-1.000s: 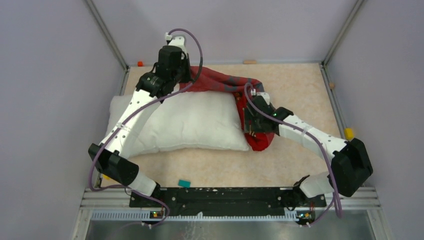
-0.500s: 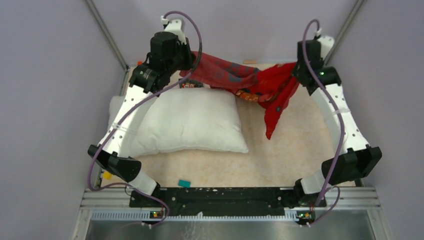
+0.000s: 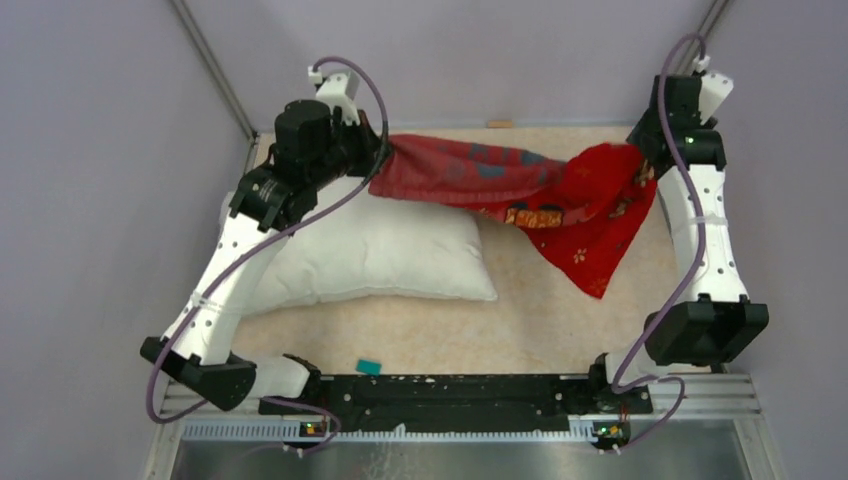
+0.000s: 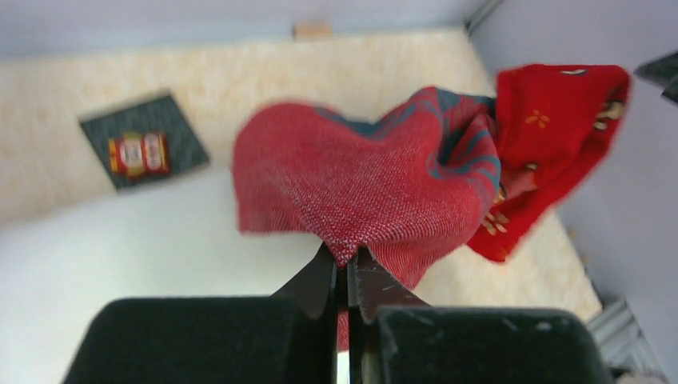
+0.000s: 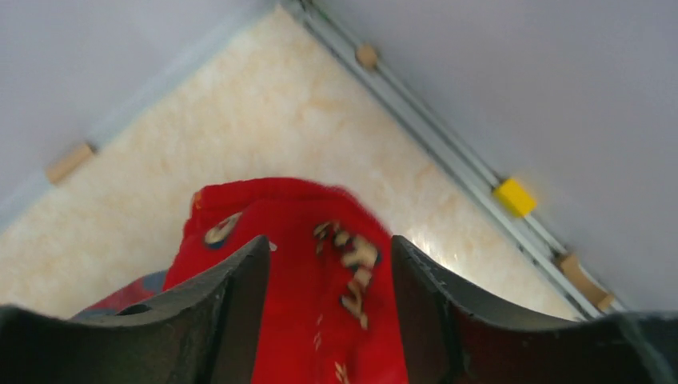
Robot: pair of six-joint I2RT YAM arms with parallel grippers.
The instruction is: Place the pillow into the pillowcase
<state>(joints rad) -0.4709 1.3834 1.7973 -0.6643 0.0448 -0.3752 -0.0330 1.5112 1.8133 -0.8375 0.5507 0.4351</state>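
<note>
The white pillow (image 3: 380, 250) lies flat on the left half of the table. The red pillowcase (image 3: 520, 185) hangs stretched in the air between both grippers, above the pillow's far edge, with a loose corner drooping at the right. My left gripper (image 3: 385, 155) is shut on its left end; in the left wrist view the jaws (image 4: 349, 260) pinch a fold of the pillowcase (image 4: 376, 184) over the pillow (image 4: 120, 248). My right gripper (image 3: 645, 165) is letting go of the right end up near the back right corner; in the right wrist view bunched pillowcase fabric (image 5: 312, 320) fills the gap at the right gripper (image 5: 328, 248).
A dark tile with a red label (image 4: 144, 150) lies behind the pillow. A small teal block (image 3: 369, 367) sits near the front edge. A yellow block (image 5: 514, 197) and wooden pegs (image 3: 499, 124) sit along the enclosure rails. Grey walls close in on three sides.
My right gripper rose from the table's middle to the back right corner, lifting and stretching the pillowcase. My left gripper rose a little, pulling its end taut.
</note>
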